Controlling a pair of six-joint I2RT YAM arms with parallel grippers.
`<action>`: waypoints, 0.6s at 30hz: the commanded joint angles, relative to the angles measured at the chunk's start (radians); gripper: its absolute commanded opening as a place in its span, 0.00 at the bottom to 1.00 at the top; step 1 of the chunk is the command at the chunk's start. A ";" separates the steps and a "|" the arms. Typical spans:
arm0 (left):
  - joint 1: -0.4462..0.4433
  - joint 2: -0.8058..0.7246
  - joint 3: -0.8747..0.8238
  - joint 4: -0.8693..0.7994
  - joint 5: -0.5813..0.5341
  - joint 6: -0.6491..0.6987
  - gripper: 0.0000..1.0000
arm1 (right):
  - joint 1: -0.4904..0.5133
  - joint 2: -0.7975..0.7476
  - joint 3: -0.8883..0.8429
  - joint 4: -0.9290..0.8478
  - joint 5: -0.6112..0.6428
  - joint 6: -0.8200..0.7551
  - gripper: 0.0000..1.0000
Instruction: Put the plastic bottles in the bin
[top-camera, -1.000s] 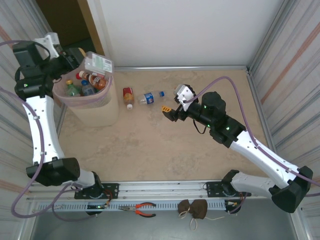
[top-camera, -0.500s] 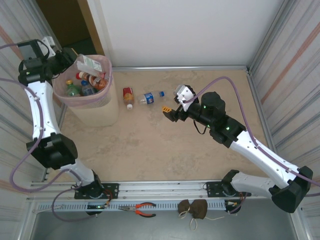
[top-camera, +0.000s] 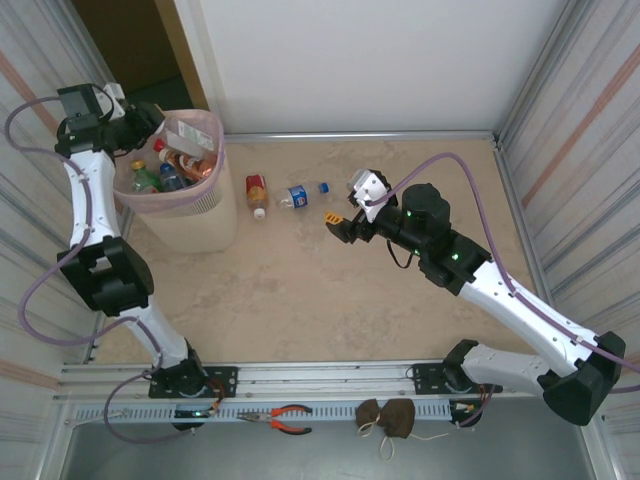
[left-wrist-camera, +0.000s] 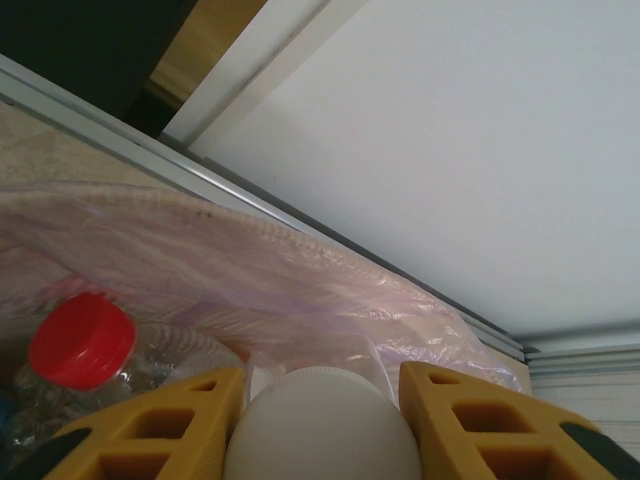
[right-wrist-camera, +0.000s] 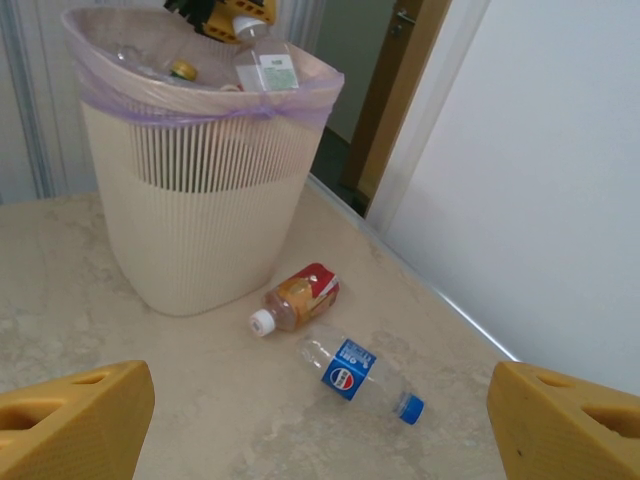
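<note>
On the pale table (right-wrist-camera: 150, 345) a blue-capped bottle (right-wrist-camera: 355, 372) lies near the bin (right-wrist-camera: 200, 200). My left pincer (left-wrist-camera: 320, 400) clamps a clear bottle (right-wrist-camera: 265, 62) over its mouth to drop it; my right pincer (top-camera: 335, 222) gapes empty.

Left arm (top-camera: 85, 215), right arm (top-camera: 505, 295): white shells, black joint housings, green LEDs (top-camera: 409, 214), purple cables (top-camera: 450, 156). Left gripper (left-wrist-camera: 320, 420), right gripper (right-wrist-camera: 320, 420): yellow plastic fingers (left-wrist-camera: 480, 430), cutout pockets.
</note>
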 joint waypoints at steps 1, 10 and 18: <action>-0.012 0.023 -0.015 0.003 -0.009 0.009 0.30 | 0.005 -0.008 0.013 -0.001 0.016 0.009 0.86; 0.033 -0.059 -0.063 0.011 -0.064 0.034 0.58 | 0.005 -0.027 0.016 -0.013 0.021 0.012 0.86; 0.046 -0.125 -0.051 -0.011 -0.091 0.079 0.69 | 0.007 -0.032 0.016 -0.015 0.019 0.018 0.86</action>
